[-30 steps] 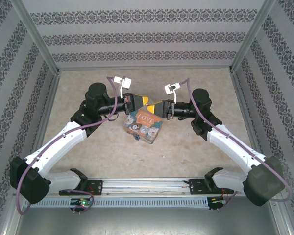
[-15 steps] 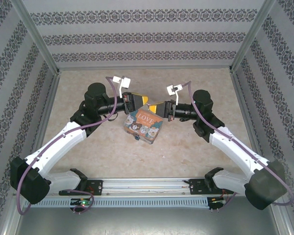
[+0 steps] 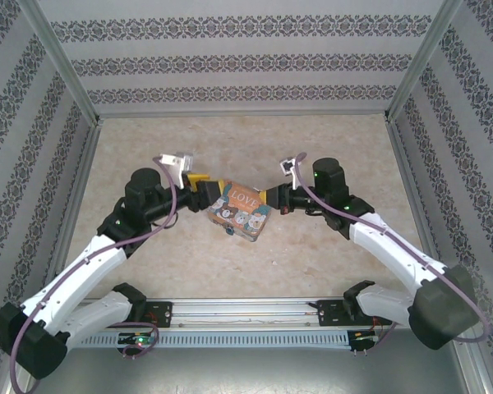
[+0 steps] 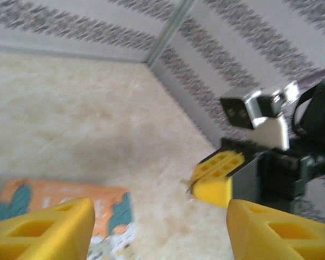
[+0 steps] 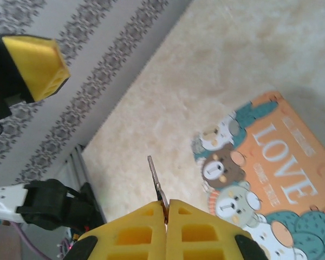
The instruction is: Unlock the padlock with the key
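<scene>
Beige desk (image 3: 329, 148) carries a tin (image 3: 241, 210); right end effector (image 5: 166, 210) pinches the key (image 5: 154, 179), left end effector (image 4: 160, 226) is spread wide.

love tin (image 3: 240, 212) mid-table; open table (image 3: 255, 148) behind it

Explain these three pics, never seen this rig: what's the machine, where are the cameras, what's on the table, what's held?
Two robot arms are bolted at the near edge of a table, each ending in a two-finger gripper with yellow pads. The wide picture comes from a fixed camera above and behind them; the other two come from a camera on each wrist. On the table lies a colourful LOVE tin with cartoon animals. The right gripper is shut on the key, a thin metal sliver poking out between its pads. The left gripper is open, holding nothing.
</scene>
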Controlling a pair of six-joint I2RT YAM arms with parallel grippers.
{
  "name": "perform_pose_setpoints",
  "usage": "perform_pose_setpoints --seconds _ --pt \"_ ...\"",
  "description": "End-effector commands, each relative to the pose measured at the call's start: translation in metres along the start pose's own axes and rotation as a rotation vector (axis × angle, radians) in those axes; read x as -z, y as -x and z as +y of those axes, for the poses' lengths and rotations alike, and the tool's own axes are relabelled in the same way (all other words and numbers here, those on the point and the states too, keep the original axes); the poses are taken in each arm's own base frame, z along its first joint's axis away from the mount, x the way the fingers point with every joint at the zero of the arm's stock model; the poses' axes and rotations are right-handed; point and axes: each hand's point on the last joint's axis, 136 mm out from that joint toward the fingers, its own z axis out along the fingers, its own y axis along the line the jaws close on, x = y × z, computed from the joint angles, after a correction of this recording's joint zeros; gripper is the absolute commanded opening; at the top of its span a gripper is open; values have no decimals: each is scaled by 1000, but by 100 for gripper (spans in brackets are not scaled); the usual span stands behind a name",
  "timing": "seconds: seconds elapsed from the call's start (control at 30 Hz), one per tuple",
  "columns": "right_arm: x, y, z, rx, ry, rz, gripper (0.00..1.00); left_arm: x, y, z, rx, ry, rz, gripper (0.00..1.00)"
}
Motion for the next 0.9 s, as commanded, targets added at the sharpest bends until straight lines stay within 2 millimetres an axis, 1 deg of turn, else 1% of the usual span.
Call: perform_pose_setpoints --seconds 0.0,0.13,0.2,0.43,0.63,0.87 --pt "-13 -18 -19 -5 -45 55 0 7 -37 32 -16 109 66 69" --pt "-28 -30 -33 -71 -55 95 0 10 -74 49 16 127 111 70" --pt "-34 -33 -37 -97 -45 103 0 9 -88 55 26 127 132 70" --pt "-61 -41 -50 -194 2 120 0 -6 -124 60 60 46 193 70" --pt "-80 -46 -59 -219 -13 147 0 -17 -144 72 48 43 230 70" --pt "-91 -53 -75 -253 -55 171 0 -26 -150 78 29 31 226 70"
